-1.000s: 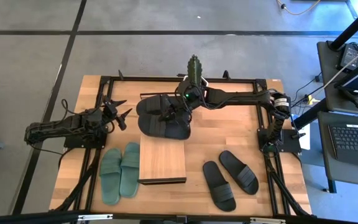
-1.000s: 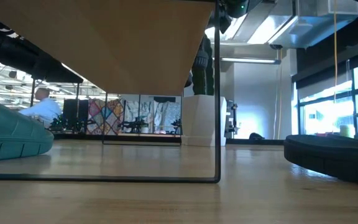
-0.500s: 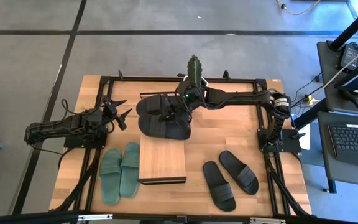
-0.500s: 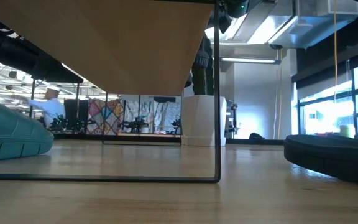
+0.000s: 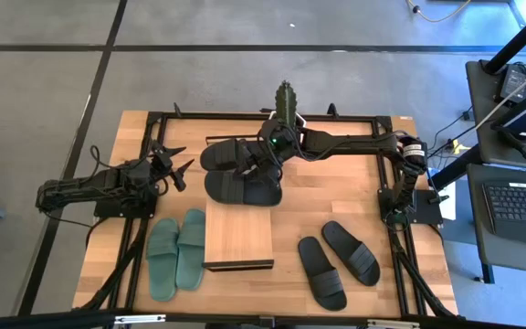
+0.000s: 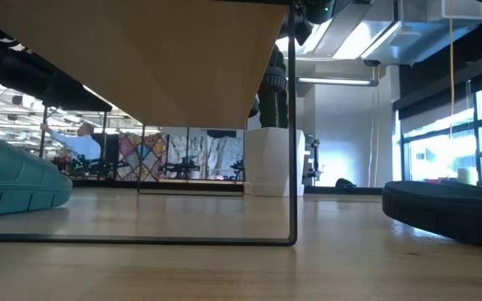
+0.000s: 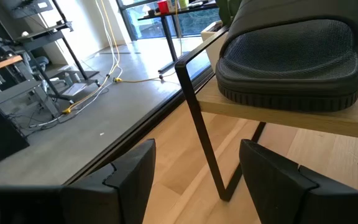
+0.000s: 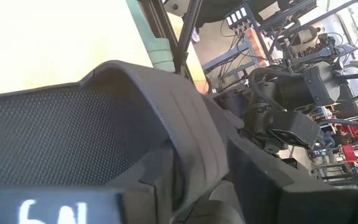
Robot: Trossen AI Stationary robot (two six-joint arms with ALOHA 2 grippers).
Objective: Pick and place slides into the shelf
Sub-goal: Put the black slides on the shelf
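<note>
The shelf (image 5: 238,238), a wooden plank top on a thin black frame, stands mid-table. Two black slides (image 5: 241,188) lie on its far end, and one shows resting sole-down on the plank in the left wrist view (image 7: 291,56). My right gripper (image 5: 257,165) reaches in from the far right and is opening to let go of one black slide. The green pair (image 5: 176,251) lies sole-down on the table left of the shelf. Another black pair (image 5: 338,260) lies to its right. My left gripper (image 5: 173,164) waits open, left of the shelf. My right gripper is opening around a black slide's wide strap (image 8: 191,158), still between the two fingers (image 8: 67,208), which lie across the strap. The fingers slant down from the table's far right. The mesh footbed (image 8: 48,137) lies beside them. The arm hides whether the sole is lifted.
A potted cactus (image 5: 286,99) stands at the table's far edge behind the right arm. A black frame (image 5: 336,117) rims the table. The shelf's thin leg (image 6: 292,125) stands upright in the low view. A person moves in the room far behind.
The black slide under my right gripper has shifted a little on the shelf's far end; the arm itself has hardly moved.
</note>
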